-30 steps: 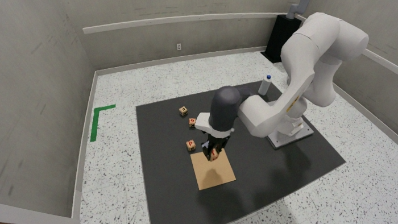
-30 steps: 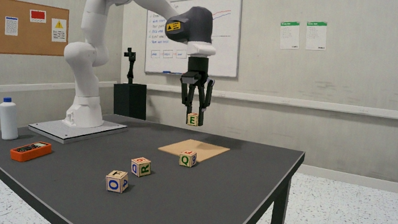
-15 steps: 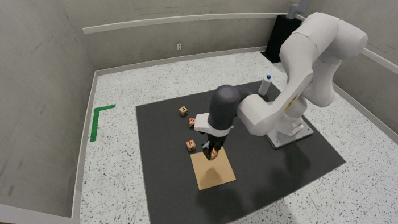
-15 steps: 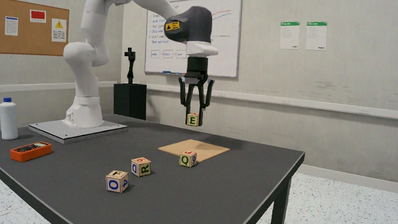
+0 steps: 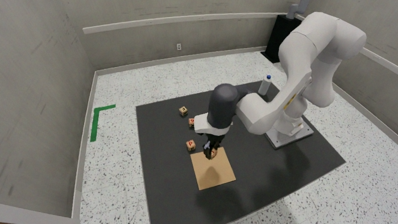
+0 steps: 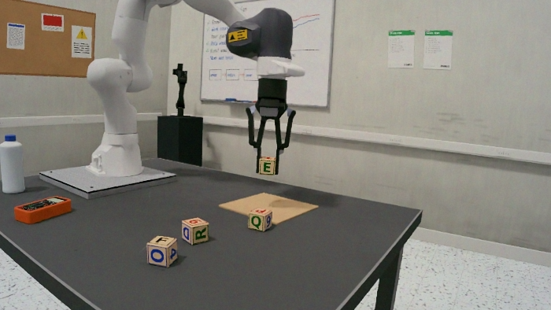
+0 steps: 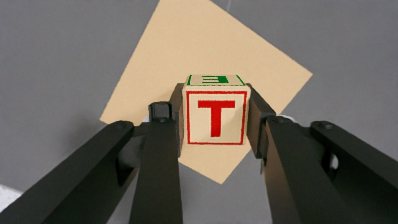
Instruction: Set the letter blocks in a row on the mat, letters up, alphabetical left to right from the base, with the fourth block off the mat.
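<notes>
fingers, wrist view: your gripper (image 5: 211, 152) (image 6: 268, 167) (image 7: 212, 99) grips the t block (image 5: 213, 153) (image 6: 268, 166) (image 7: 216, 116), t upward.
mat, exterior view: the tan mat (image 5: 213, 170) (image 6: 240, 205) (image 7: 200, 45) lies below the fingertips; descend vertically, keeping the block level.
turn, top view: square it to your intended row before releasing, leaving neighbours room.

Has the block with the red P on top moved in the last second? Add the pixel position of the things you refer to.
No. The block with the red P on top (image 5: 190, 145) (image 6: 260, 220) sits at the same corner of the mat (image 5: 222, 170) (image 6: 240, 205) (image 7: 180, 45).
</notes>
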Robot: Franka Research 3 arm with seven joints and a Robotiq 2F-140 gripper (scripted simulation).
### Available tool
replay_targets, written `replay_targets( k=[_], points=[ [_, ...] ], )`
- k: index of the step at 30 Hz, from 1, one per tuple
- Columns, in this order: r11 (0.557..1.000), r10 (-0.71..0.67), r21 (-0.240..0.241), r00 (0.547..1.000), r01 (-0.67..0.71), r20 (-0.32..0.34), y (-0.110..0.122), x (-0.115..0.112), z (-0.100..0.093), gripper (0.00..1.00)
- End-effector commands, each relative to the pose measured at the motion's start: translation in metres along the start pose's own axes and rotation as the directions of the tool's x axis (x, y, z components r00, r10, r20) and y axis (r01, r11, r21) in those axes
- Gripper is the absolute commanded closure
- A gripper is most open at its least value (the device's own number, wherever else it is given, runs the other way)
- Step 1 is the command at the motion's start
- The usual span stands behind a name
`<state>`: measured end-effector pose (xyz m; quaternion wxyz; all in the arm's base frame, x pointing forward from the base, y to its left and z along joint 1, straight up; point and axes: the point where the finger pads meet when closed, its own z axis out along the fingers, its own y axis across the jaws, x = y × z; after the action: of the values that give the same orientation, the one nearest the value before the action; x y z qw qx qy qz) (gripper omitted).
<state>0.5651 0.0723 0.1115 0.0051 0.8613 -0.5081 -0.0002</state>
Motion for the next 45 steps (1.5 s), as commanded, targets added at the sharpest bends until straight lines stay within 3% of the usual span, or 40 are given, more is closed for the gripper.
replay_targets(
  k=[1, 18, 35, 45],
  points=[
    [0.993, -0.115, 0.008, 0.993, 0.115, 0.004, -0.001, 0.001, -0.001, 0.69],
    [0.948, -0.319, 0.009, 0.948, 0.319, 0.002, 0.001, 0.007, -0.001, 0.69],
    [0.861, -0.508, 0.009, 0.861, 0.508, 0.000, 0.004, 0.013, -0.002, 0.69],
    [0.777, -0.629, 0.009, 0.778, 0.629, -0.002, 0.006, 0.017, -0.002, 0.69]
  ],
)
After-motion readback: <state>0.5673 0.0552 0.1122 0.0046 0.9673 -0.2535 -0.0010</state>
